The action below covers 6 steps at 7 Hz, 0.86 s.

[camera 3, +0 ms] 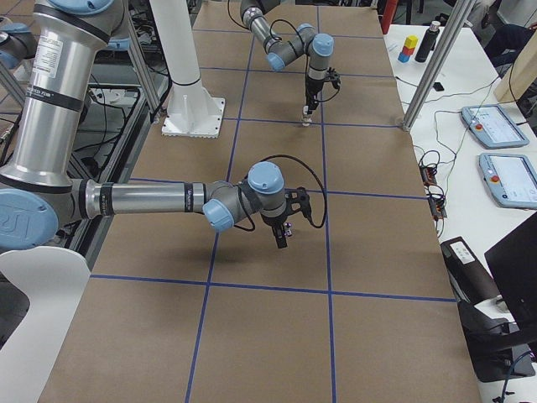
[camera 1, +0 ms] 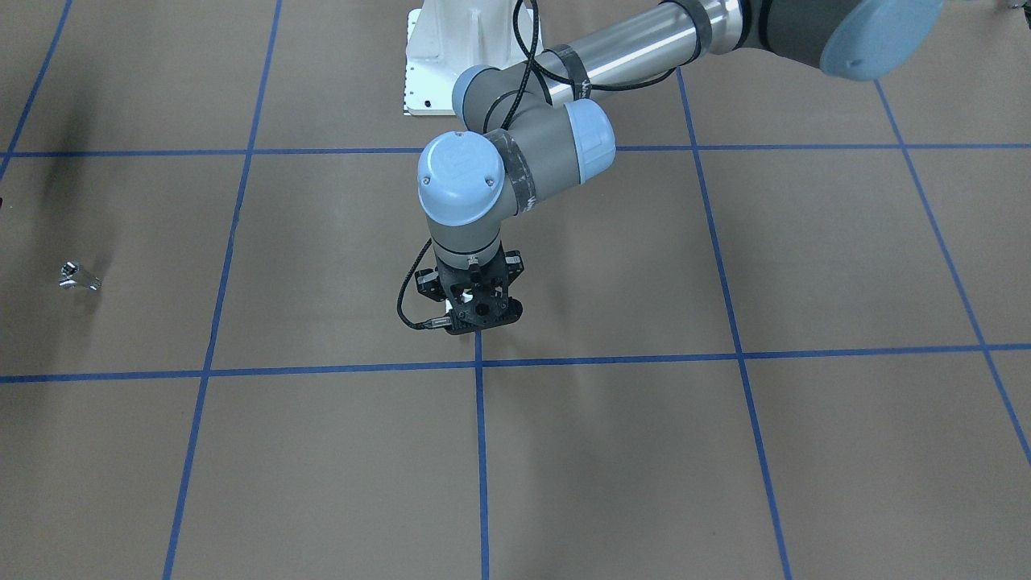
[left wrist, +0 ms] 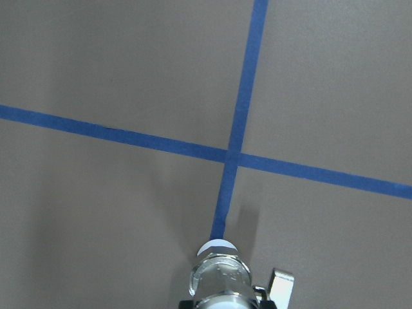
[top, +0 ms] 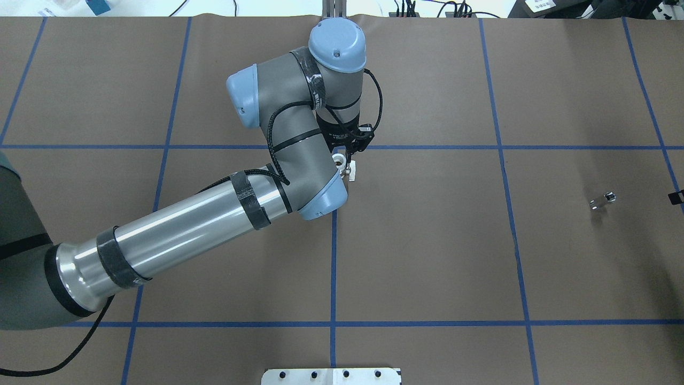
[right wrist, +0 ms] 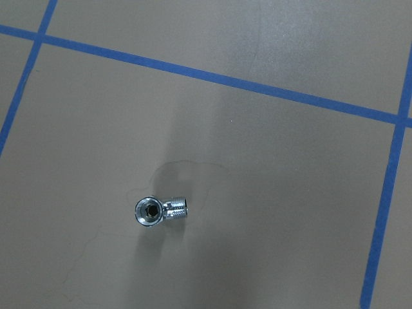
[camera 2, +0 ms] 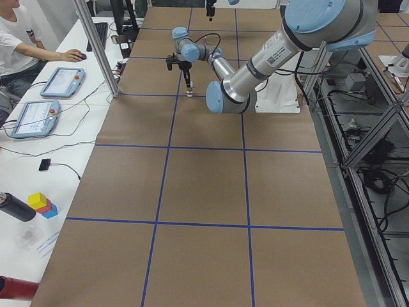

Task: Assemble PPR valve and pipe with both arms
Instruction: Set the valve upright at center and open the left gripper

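Overhead, left to right: left arm (top: 176, 235), its wrist hiding most of the left gripper (top: 347, 158), which is letting go of the upright PPR valve (top: 339, 160) beside a blue tape crossing (left wrist: 230, 156). The pipe (top: 603, 201) lies well apart on the brown table (top: 427, 240). Whether the right gripper (camera 3: 283, 242) is released or clenched cannot be told. The arm lettering (camera 2: 275, 51) is illegible.

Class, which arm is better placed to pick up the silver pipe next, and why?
Right. Its wrist camera looks down on the pipe, lying free; the left claw, far off, is releasing the PPR valve.
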{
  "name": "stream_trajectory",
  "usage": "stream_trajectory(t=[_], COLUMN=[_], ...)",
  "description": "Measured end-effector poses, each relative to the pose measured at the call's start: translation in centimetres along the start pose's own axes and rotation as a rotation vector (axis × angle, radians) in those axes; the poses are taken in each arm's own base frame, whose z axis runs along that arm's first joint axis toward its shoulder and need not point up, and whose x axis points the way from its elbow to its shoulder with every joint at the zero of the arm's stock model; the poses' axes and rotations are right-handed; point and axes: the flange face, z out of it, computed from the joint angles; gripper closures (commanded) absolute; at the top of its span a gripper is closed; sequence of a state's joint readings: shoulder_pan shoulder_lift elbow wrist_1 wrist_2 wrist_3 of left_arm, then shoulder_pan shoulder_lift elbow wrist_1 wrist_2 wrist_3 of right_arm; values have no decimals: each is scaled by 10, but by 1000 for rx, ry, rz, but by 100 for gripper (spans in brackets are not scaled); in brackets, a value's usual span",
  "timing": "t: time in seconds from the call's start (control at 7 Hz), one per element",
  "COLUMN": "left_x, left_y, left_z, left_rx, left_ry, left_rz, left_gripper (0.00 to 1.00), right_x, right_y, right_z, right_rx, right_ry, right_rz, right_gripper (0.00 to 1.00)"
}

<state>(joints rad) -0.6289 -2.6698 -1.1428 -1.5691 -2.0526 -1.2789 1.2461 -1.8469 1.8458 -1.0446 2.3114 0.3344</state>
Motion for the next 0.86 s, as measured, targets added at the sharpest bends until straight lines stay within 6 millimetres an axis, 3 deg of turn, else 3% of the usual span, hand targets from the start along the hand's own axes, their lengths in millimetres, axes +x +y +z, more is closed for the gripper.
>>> stream_trajectory(t=[0.43, 0.57, 0.86], left_x=[-5, -28, -137], left_y=[2, 6, 31], left_z=[-15, -28, -48], left_rx=[11, 23, 53], left_ry=[23, 49, 88], left_rz=[7, 14, 81], left_gripper=[19, 19, 19], right_x=[-3, -7, -21], right_y=[0, 0, -4], right_z=[3, 8, 31], right_rx=[-8, -15, -31], right_ry=[-3, 4, 65], right_rz=[-9, -19, -45], right_gripper=[0, 1, 1])
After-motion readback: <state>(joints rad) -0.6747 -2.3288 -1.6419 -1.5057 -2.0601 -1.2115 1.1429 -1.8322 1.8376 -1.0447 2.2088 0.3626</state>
